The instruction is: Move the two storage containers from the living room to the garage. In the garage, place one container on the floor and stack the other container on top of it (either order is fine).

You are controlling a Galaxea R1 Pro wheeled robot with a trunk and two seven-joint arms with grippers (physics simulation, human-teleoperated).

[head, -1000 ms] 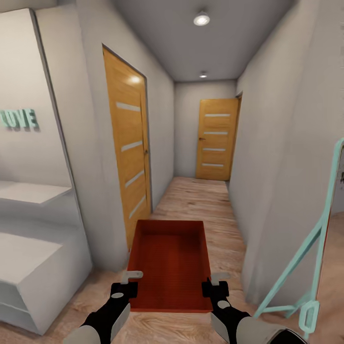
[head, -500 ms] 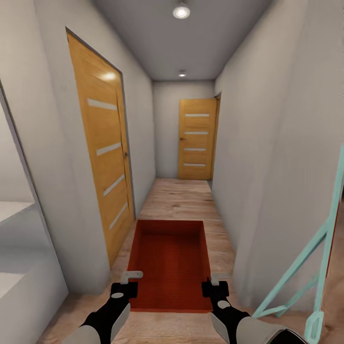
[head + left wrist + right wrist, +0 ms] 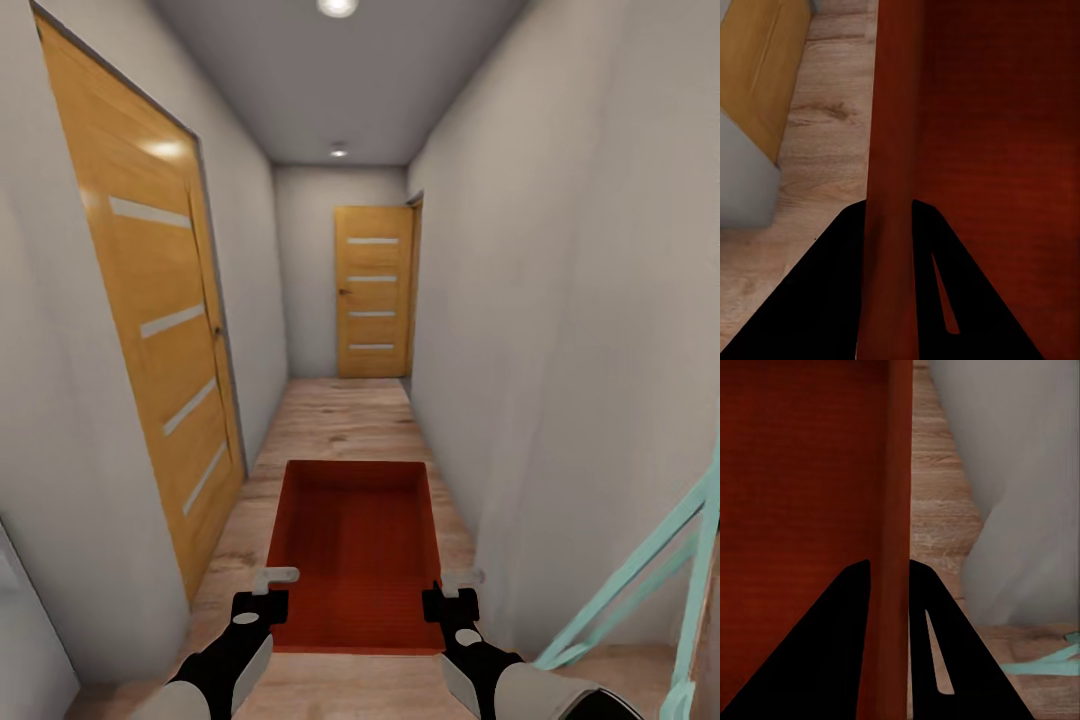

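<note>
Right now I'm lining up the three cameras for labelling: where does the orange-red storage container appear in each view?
Head view: storage container low in the centre, held over the wood-plank floor between both grippers.
Left wrist view: its side wall runs between the dark fingers, its inside beside it.
Right wrist view: its other side wall runs between the fingers.
Shared landmark: the wood-plank floor beside the container.
</note>
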